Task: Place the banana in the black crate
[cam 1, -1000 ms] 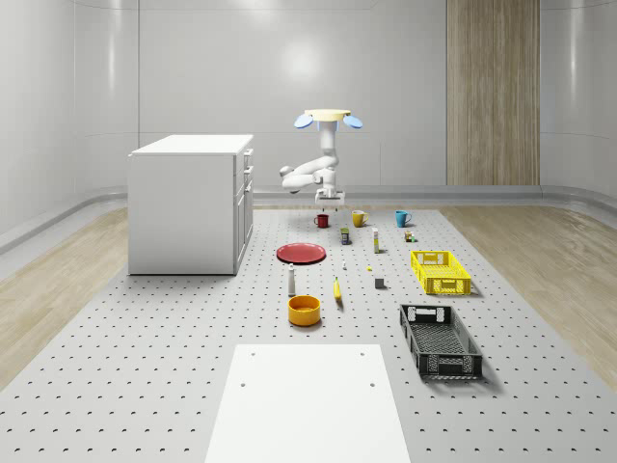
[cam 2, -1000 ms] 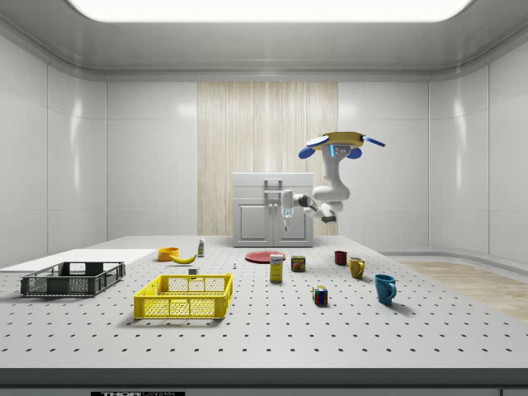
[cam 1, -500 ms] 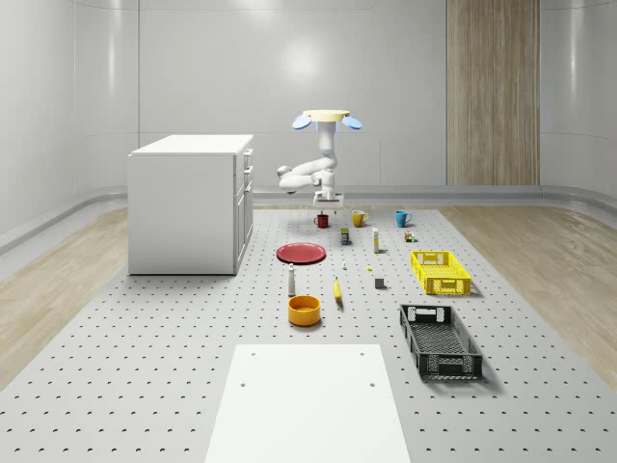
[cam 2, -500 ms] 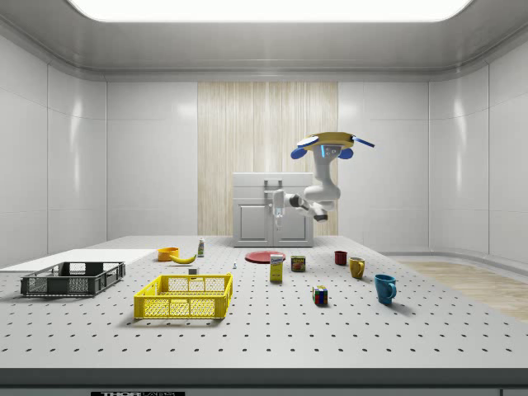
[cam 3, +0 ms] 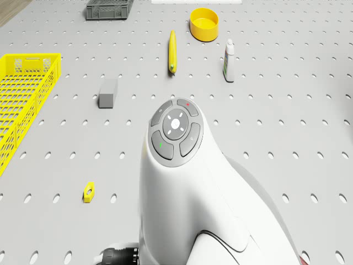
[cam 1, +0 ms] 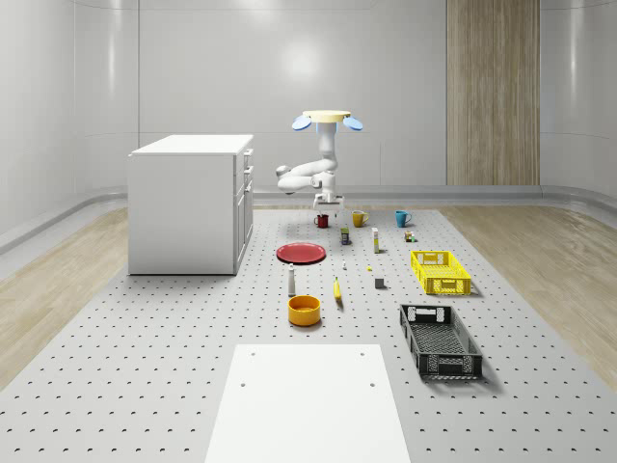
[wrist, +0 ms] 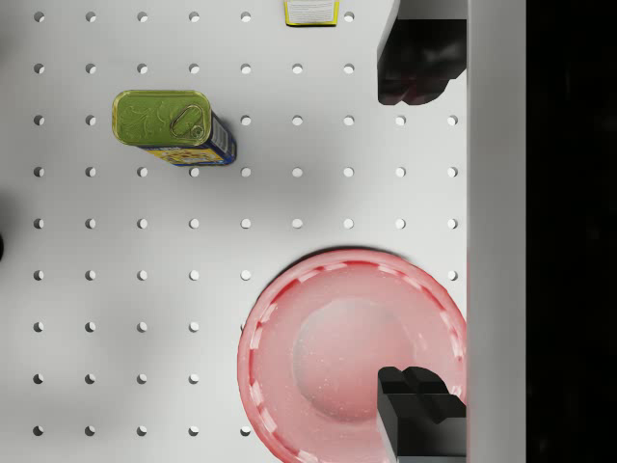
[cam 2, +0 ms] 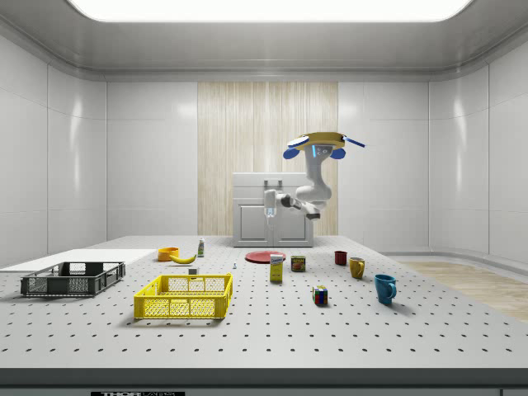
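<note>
Banana (cam 1: 337, 289) position is what the coming approach turns on: it lies flat on the perforated table, between the orange bowl (cam 1: 304, 310) and the small grey block (cam 1: 380, 283), well apart from the gripper (cam 1: 328, 201). In the whole-scene view its long axis runs roughly from the far end of the table toward the near end, so jaws closing across its narrow width would have to be turned crosswise to that line. In the drone view the banana (cam 3: 172, 51) shows ahead of the arm, left of the white bottle (cam 3: 229, 60).

The drone (cam 2: 322, 143) hovers high over the far part of the table, near the cups. The arm hangs below it with the gripper (cam 2: 270, 216) pointing down above the red plate (cam 2: 266, 256). In the wrist view the 2 fingertips (wrist: 420, 60) stand wide apart with nothing between them, so the jaws are open and empty, over the red plate's rim (wrist: 253, 328), with a green tin (wrist: 172, 126) nearby.

The black crate (cam 1: 440, 340) sits at the near end of the table, beyond the yellow crate (cam 1: 440, 271), and the banana lies between gripper and crate. Judging by this, the reach has barely begun.
</note>
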Robot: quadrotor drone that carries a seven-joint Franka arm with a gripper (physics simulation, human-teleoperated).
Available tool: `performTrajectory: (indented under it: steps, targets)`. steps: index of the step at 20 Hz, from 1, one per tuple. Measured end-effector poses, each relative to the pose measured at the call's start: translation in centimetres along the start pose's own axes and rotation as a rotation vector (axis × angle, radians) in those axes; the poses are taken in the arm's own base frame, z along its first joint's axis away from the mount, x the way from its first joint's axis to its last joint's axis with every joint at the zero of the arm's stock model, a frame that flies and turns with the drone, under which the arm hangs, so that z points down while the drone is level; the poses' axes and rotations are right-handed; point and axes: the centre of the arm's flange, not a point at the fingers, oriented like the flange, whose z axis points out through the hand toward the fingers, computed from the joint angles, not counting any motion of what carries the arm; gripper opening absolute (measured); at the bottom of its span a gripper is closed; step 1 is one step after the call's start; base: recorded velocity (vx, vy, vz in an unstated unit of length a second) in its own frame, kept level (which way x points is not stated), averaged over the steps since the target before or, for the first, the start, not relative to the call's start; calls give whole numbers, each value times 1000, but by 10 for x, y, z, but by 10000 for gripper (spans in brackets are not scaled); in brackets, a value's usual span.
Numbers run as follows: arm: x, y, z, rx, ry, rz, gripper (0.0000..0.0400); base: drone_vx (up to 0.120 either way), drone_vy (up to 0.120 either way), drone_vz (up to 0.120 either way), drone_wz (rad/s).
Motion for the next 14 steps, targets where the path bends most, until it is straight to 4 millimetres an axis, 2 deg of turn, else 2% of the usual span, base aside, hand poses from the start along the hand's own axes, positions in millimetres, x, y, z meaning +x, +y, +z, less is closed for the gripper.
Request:
performTrajectory:
  steps: [14]
  targets:
    - [0, 0, 0, 0, 0, 0, 400, 120, 0, 0, 0]
